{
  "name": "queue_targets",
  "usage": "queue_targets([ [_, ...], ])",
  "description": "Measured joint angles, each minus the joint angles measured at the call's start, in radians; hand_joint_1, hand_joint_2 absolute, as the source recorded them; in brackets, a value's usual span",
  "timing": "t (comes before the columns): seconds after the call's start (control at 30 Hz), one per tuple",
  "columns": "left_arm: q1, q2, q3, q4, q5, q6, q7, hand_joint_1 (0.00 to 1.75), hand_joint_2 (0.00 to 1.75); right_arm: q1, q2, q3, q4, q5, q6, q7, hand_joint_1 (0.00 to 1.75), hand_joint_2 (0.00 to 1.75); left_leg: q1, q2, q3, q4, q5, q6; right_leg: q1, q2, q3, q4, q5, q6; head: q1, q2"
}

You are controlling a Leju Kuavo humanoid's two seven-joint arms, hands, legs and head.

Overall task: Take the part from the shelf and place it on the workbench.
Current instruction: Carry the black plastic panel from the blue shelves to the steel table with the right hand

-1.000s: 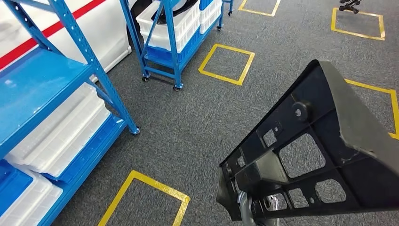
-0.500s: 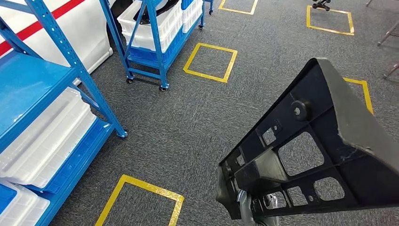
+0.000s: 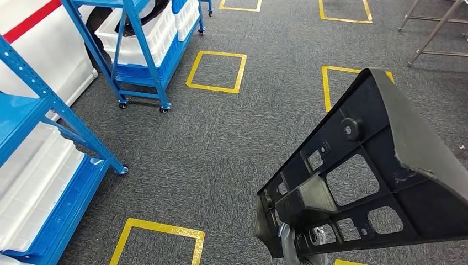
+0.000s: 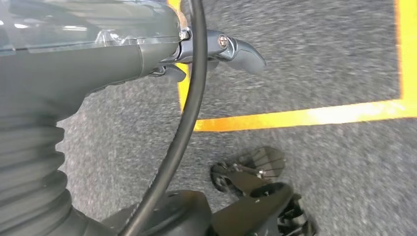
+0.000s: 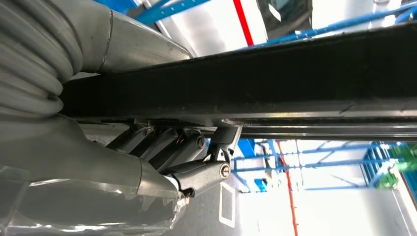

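The part (image 3: 375, 165) is a large black plastic panel with ribs and cut-out windows, carried tilted at the lower right of the head view, above the floor. My right hand (image 3: 288, 247) grips its lower end, and a bit of silver shows under it. In the right wrist view, the right hand's (image 5: 187, 162) fingers (image 5: 216, 147) curl around the edge of the part (image 5: 295, 83). My left hand (image 4: 147, 54) hangs over the grey carpet with its fingers (image 4: 241, 49) stretched out and nothing in it.
A blue shelf rack (image 3: 33, 99) with white bins stands at the left. A wheeled blue cart (image 3: 143, 38) with white crates is at the back left. Yellow tape squares (image 3: 216, 70) mark the carpet. Grey metal legs (image 3: 436, 27) stand at the top right.
The whole view has swung: the racks and floor squares have slid to the left and the metal legs have come in at the top right. The part stays in the same place in my hand.
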Motion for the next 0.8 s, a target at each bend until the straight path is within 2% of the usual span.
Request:
queue_targets([
  [0.07, 0.001, 0.0, 0.0, 0.0, 0.0, 0.0, 0.0, 0.0, 1.75, -0.001, 0.001, 0.0, 0.0, 0.0, 0.001, 0.0, 1.75, 1.75, 0.006, -0.051, -0.046, 0.11, -0.065, -0.008, -0.002, 0.021, 0.0, -0.002, 0.004, -0.007, 0.0, 0.0],
  [0.1, 0.003, 0.0, 0.0, 0.0, 0.0, 0.0, 0.0, 0.0, 1.75, -0.002, 0.002, 0.0, 0.001, 0.0, 0.001, 0.0, 1.75, 1.75, 0.007, -0.062, -0.076, 0.176, -0.094, -0.01, -0.002, 0.033, -0.001, -0.001, 0.004, -0.009, 0.0, 0.0],
  [0.13, 0.005, 0.0, 0.0, 0.0, 0.0, 0.0, 0.0, 0.0, 1.75, -0.001, 0.002, 0.0, 0.001, 0.0, 0.002, 0.0, 1.75, 1.75, 0.009, -0.067, -0.1, 0.228, -0.111, -0.011, -0.001, 0.047, -0.002, 0.0, 0.005, -0.01, 0.0, 0.0],
  [0.17, 0.006, 0.0, 0.001, 0.0, 0.0, 0.0, 0.001, 0.0, 1.75, -0.001, 0.002, 0.0, 0.001, 0.0, 0.002, 0.0, 1.75, 1.75, 0.01, -0.068, -0.108, 0.245, -0.105, -0.012, -0.001, 0.061, -0.002, 0.001, 0.005, -0.01, 0.0, 0.0],
  [0.2, 0.006, 0.0, 0.001, 0.0, 0.0, 0.0, 0.001, 0.0, 1.75, -0.001, 0.002, 0.0, 0.001, 0.0, 0.002, 0.0, 1.75, 1.75, 0.011, -0.071, -0.1, 0.226, -0.082, -0.012, -0.002, 0.075, -0.002, 0.004, 0.005, -0.009, 0.0, 0.0],
  [0.23, 0.006, 0.0, 0.001, 0.0, 0.0, 0.0, 0.0, 0.0, 1.75, -0.001, 0.002, 0.0, 0.001, 0.0, 0.002, 0.0, 1.75, 1.75, 0.012, -0.079, -0.076, 0.173, -0.044, -0.01, -0.002, 0.089, -0.001, 0.006, 0.004, -0.008, 0.0, 0.0],
  [0.3, 0.008, 0.0, 0.001, 0.0, -0.001, 0.0, 0.001, 0.0, 1.75, -0.002, 0.002, 0.0, 0.001, 0.0, 0.002, 0.0, 1.75, 1.75, 0.016, -0.127, -0.021, 0.044, 0.014, -0.006, -0.003, 0.116, -0.005, 0.013, 0.003, -0.003, 0.0, 0.0],
  [0.33, 0.009, 0.0, 0.001, 0.0, -0.001, 0.0, 0.001, 0.0, 1.75, -0.002, 0.002, 0.0, 0.001, 0.0, 0.002, 0.0, 1.75, 1.75, 0.017, -0.147, -0.004, 0.002, 0.026, -0.004, -0.003, 0.128, -0.009, 0.016, 0.004, 0.002, 0.0, 0.0],
  [0.37, 0.009, 0.0, 0.001, 0.0, -0.001, 0.0, 0.001, 0.0, 1.75, -0.003, 0.002, 0.0, 0.001, 0.0, 0.002, 0.0, 1.75, 1.75, 0.017, -0.159, 0.003, -0.017, 0.026, -0.003, -0.004, 0.139, -0.015, 0.018, 0.006, 0.008, 0.0, 0.0],
  [0.43, 0.008, 0.0, 0.001, 0.0, -0.002, 0.0, 0.001, 0.0, 1.75, -0.002, 0.002, 0.0, 0.001, 0.0, 0.003, 0.0, 1.75, 1.75, 0.016, -0.141, 0.004, -0.025, 0.029, 0.004, -0.007, 0.158, -0.024, 0.018, 0.012, 0.022, 0.0, 0.0],
  [0.47, 0.007, 0.0, 0.001, 0.0, -0.002, 0.0, 0.001, 0.0, 1.75, -0.001, 0.001, -0.001, 0.001, 0.0, 0.002, 0.0, 1.75, 1.75, 0.017, -0.128, 0.005, -0.03, 0.033, 0.01, -0.007, 0.148, -0.029, 0.023, 0.009, 0.027, 0.0, 0.0],
  [0.5, 0.007, 0.0, 0.001, 0.0, -0.002, 0.0, 0.001, 0.0, 1.75, -0.001, 0.001, -0.002, 0.001, 0.0, 0.002, 0.0, 1.75, 1.75, 0.018, -0.115, 0.006, -0.036, 0.038, 0.017, -0.005, 0.127, -0.039, 0.04, -0.004, 0.031, 0.0, 0.0],
  [0.57, 0.007, 0.0, 0.002, 0.0, -0.002, 0.0, 0.001, 0.0, 1.75, -0.001, 0.001, -0.003, 0.001, 0.0, 0.002, 0.0, 1.75, 1.75, 0.016, -0.088, 0.006, -0.042, 0.042, 0.028, -0.004, 0.069, -0.079, 0.125, -0.058, 0.036, 0.0, 0.0],
  [0.63, 0.009, 0.0, 0.002, 0.0, -0.003, 0.0, 0.002, 0.0, 1.75, -0.002, 0.002, -0.003, 0.002, 0.0, 0.002, 0.001, 1.75, 1.75, 0.012, -0.058, 0.005, -0.042, 0.041, 0.032, -0.008, 0.046, -0.13, 0.236, -0.109, 0.041, 0.0, 0.0],
  [0.67, 0.01, 0.0, 0.002, 0.0, -0.003, 0.0, 0.002, 0.0, 1.75, -0.001, 0.002, -0.003, 0.003, 0.0, 0.002, 0.001, 1.75, 1.75, 0.011, -0.043, 0.005, -0.042, 0.04, 0.032, -0.01, 0.042, -0.142, 0.262, -0.112, 0.044, 0.0, 0.0],
  [0.7, 0.009, 0.0, 0.003, 0.0, -0.003, 0.0, 0.002, 0.0, 1.75, -0.001, 0.002, -0.004, 0.004, 0.0, 0.002, 0.001, 1.75, 1.75, 0.011, -0.029, 0.005, -0.041, 0.039, 0.032, -0.013, 0.038, -0.138, 0.258, -0.1, 0.046, 0.0, 0.0],
  [0.73, 0.008, 0.0, 0.003, 0.0, -0.003, 0.0, 0.002, 0.0, 1.75, -0.001, 0.002, -0.004, 0.005, 0.0, 0.002, 0.001, 1.75, 1.75, 0.011, -0.016, 0.006, -0.041, 0.037, 0.03, -0.015, 0.03, -0.115, 0.219, -0.072, 0.048, 0.0, 0.0],
  [0.8, 0.007, 0.0, 0.003, 0.0, -0.005, 0.0, 0.002, 0.0, 1.75, -0.001, 0.002, -0.004, 0.005, 0.0, 0.002, 0.001, 1.75, 1.75, 0.009, 0.005, 0.009, -0.037, 0.031, 0.02, -0.013, -0.017, -0.047, 0.097, -0.022, 0.046, 0.0, 0.0],
])
